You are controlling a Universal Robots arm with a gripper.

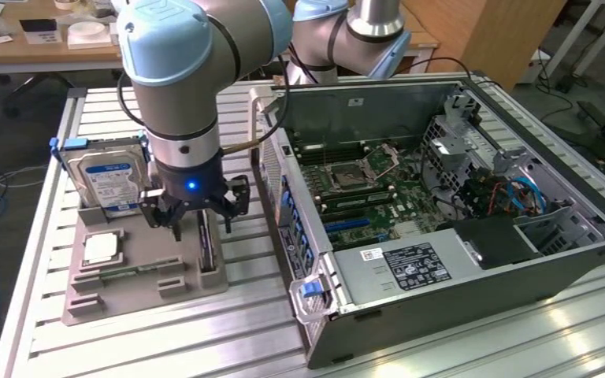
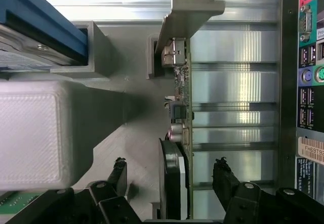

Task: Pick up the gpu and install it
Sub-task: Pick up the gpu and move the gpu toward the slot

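on the slatted metal table point(image 1: 124, 346), beside the open computer case point(image 1: 439, 197), we see the gpu point(image 2: 177, 112) standing on edge in the grey holder point(image 1: 103, 303) — upright, we judge, so the gripper point(image 1: 199, 224) can straddle it — its fingers point(image 2: 223, 176) spread apart either side, touching nothing.

Bright, even light; glare on table slats point(image 1: 560, 327); shadow beside white block point(image 2: 30, 133).
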